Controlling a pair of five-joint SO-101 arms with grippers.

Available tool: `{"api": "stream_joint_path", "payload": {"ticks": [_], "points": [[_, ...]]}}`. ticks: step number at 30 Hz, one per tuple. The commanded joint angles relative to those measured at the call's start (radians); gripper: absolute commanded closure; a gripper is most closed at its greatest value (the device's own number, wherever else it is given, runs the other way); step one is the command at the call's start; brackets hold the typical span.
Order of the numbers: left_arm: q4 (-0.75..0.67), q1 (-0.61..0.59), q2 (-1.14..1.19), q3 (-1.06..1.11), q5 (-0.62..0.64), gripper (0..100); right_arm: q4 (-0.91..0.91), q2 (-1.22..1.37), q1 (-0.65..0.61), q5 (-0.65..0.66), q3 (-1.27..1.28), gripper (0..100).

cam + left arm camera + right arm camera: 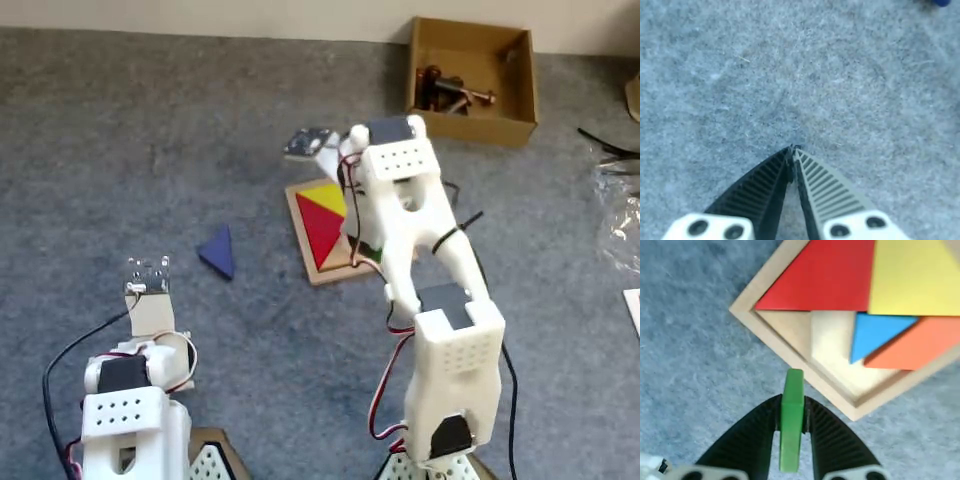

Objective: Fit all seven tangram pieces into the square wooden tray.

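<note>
High view: the square wooden tray [302, 245] is being overhung by the right arm [405, 200], and a red triangle [318, 235] and a yellow triangle [328, 195] are being shown seated inside it. A dark blue triangle [218, 250] is lying loose on the grey bench [120, 150], between the tray and the left hand [148, 275], and nearer the left arm than the right. A cardboard box [470, 128] holding small odd objects is sitting at the far side, well apart from the tray.

Left wrist view: the left hand is being held fully closed just above bare bench, with nothing gripped.

Right wrist view: a green piece [791, 425] is being gripped on edge by the right hand [791, 402], whose fingers are pressing against its two flat faces. Its long axis is pointing straight ahead at the tray's near rim, and its tip is stopping just short of that rim. Directly beyond the rim a bare pocket [832, 350] of tray floor is being bordered by the red triangle, a light blue triangle [875, 335] and an orange piece [920, 347]. The green piece is judged to be needing carriage over the rim and a turn onto its flat face.
</note>
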Motion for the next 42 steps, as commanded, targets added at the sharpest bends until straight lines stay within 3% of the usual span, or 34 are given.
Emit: {"api": "stream_joint_path", "payload": {"ticks": [1,18,42], "points": [[0.011,-0.022,-0.004,-0.001,0.009,100,-0.068,-0.084,0.012,0.011,0.042,99.3],[0.011,-0.022,-0.004,-0.001,0.009,100,-0.315,-0.077,0.013,0.008,0.168,99.3],[0.011,-0.022,-0.004,-0.001,0.009,100,-0.412,-0.074,0.015,0.009,0.166,99.3]]}}
